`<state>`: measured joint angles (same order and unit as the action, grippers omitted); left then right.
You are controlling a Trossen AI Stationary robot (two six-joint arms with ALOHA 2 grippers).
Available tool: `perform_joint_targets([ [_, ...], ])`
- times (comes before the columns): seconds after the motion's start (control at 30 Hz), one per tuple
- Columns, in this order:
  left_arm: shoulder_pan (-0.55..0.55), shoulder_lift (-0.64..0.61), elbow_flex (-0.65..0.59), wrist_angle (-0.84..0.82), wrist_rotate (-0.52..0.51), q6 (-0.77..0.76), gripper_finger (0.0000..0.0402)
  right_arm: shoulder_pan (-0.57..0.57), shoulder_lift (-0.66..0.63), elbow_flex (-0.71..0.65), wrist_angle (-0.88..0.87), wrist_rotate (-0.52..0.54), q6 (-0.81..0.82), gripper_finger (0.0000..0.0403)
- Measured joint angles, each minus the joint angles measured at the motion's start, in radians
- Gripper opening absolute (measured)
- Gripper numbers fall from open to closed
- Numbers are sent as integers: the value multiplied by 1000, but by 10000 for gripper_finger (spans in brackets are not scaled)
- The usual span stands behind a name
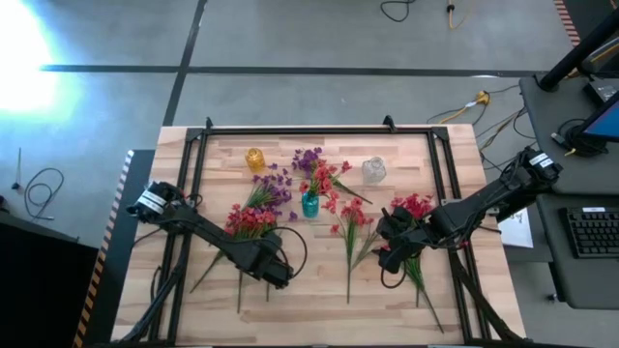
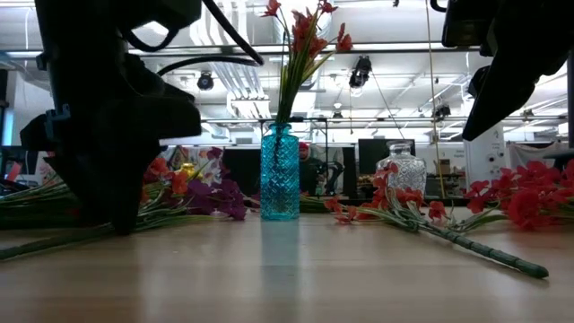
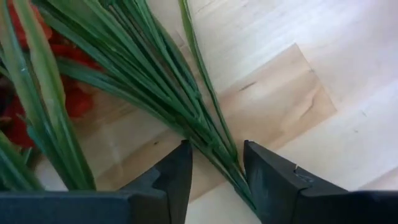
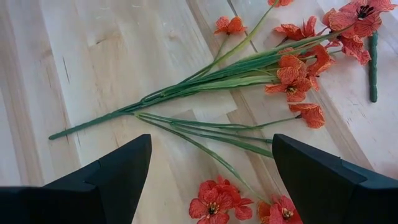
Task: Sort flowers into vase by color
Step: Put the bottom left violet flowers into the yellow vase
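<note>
The left gripper [image 3: 216, 180] sits low over the worktop [image 1: 319, 300] at about 7 o'clock from the blue vase [image 1: 309, 204]. Its jaws stand narrowly apart with the thin green stems of a red sprig [image 3: 205, 134] running between them. The stems lie close to the inner faces, but whether they are pinched I cannot tell. In the low view this gripper comes down as a dark mass with its tips at the wood.

The right gripper [image 1: 389, 246] hangs at about 4 o'clock from the blue vase, over a loose red sprig [image 4: 249, 68]. Its jaws are spread wide and hold nothing, and the sprig lies flat on the wood between and beyond them.

The blue vase stands near the middle of the worktop and already carries red flowers [image 2: 305, 27] upright. A clear vase [image 1: 374, 170] stands at roughly 2 o'clock from it, and a yellow vase [image 1: 255, 159] at roughly 10 o'clock.

The other flowers lie loose on the worktop. A purple cluster [image 1: 276, 188] is at 9 to 10 o'clock from the blue vase, beside a red bunch [image 1: 250, 220] near the left arm. More purple [image 1: 308, 157] lies at 12 o'clock. One red sprig [image 1: 350, 217] lies at 4 o'clock from the blue vase, and a red bunch [image 1: 414, 206] lies beside the right arm.
</note>
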<state>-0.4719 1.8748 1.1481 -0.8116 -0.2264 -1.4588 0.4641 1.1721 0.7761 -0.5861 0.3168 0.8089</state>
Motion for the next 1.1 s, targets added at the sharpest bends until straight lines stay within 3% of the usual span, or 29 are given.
perform_joint_targets([
  [0.27,1,20,5,26,2,31,74,0,0,0,0,0,-1,325],
  [0.47,1,6,3,-1,18,44,8,0,0,0,0,-1,0,325],
  [0.8,-5,-65,0,-155,90,46,1,0,0,0,0,-1,-1,325],
  [1.1,-60,-276,0,-465,278,2,0,0,0,0,0,-1,-13,325],
])
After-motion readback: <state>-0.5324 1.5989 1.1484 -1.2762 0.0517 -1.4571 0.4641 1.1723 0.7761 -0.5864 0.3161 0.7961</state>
